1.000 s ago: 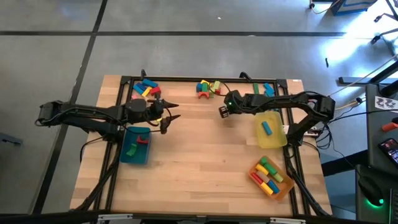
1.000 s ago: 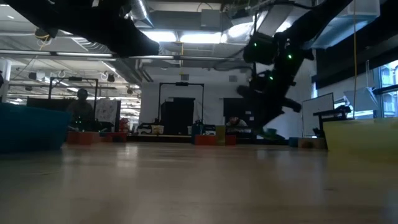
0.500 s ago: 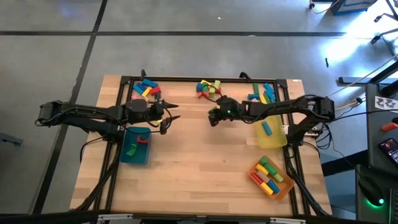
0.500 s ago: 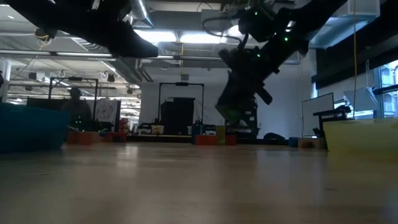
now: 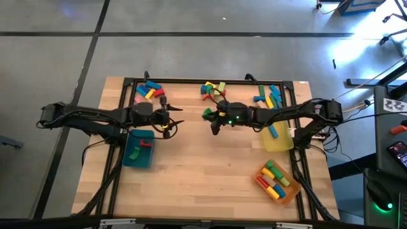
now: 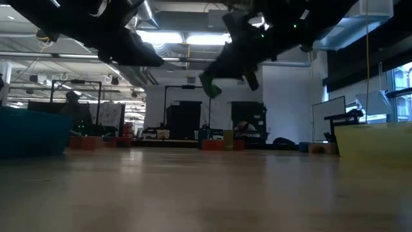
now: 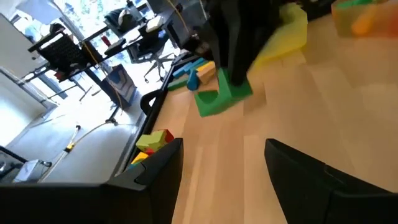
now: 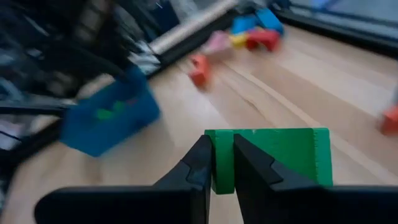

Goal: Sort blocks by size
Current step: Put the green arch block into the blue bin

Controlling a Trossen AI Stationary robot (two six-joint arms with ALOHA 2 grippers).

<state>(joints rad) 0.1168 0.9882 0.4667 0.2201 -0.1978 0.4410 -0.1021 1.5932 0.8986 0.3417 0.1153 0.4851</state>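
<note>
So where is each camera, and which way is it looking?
High view: above the table, looking straight down; both arms show, the right gripper holding a green block.
Low view: at tabletop height, looking across into the room; arms hang from above.
Left wrist view: on the left arm, past its open fingers toward the right arm.
Right wrist view: on the right arm, fingers pinching the block.
All four share the green block.
</note>
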